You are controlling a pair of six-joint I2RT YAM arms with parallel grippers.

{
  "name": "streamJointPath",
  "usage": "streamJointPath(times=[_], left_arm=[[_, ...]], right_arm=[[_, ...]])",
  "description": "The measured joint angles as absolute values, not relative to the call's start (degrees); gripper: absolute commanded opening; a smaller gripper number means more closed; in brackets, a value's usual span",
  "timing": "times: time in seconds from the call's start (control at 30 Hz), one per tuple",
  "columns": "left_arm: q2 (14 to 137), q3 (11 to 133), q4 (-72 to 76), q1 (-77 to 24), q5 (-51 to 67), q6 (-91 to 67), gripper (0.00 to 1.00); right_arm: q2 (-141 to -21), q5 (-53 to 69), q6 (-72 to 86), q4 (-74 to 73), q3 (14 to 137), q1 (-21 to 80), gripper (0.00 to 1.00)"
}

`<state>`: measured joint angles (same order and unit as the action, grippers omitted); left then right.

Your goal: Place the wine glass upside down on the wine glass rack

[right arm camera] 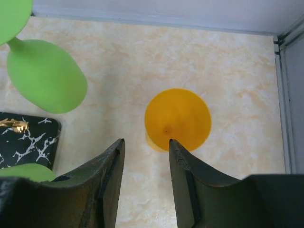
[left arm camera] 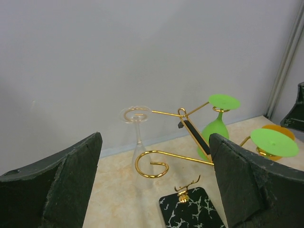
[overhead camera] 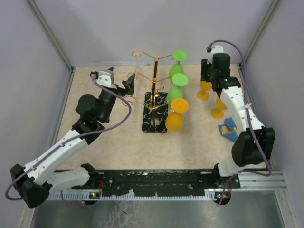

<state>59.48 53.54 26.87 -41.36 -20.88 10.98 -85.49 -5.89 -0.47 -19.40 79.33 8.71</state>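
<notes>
the right gripper [right arm camera: 146,142] hung over an orange wine glass [right arm camera: 178,118] that stood on the table [right arm camera: 237,71] at the centre of the right wrist view. its fingers were parted and grasped nothing, with the glass just past their tips. the left gripper [left arm camera: 155,142] was spread wide and empty, facing the wine glass rack [overhead camera: 155,80] at the middle of the top view, where green glasses [overhead camera: 178,78] hung. the grasp probably wanted the fingers shifted toward the frame's right to centre on the glass, then a gentle squeeze. a free curled arm [left arm camera: 151,164] looked the safest slot.
</notes>
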Motion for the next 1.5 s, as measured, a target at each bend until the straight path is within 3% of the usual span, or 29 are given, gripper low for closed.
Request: streamJointPath(times=[0.57, 0.93, 1.2, 1.5], left_arm=[[58.8, 61.8, 12.2, -41.4, -20.2, 4.2, 0.99], [60.9, 64.2, 10.2, -41.4, -20.1, 3.7, 0.99], [62.9, 67.0, 8.1, -41.4, -21.0, 0.3, 0.99], [70.6, 81.5, -3.1, -36.9, -19.9, -19.7, 0.99]], right_arm=[[-97.4, 0.4, -1.4, -21.0, 82.6, 5.5, 0.42], [-99.5, -0.3, -2.5, -20.7, 83.2, 5.5, 0.00], [-99.5, -2.5, -3.0, -21.0, 83.7, 5.5, 0.00], [-89.6, -9.0, -5.9, -16.6, 84.1, 5.9, 0.00]])
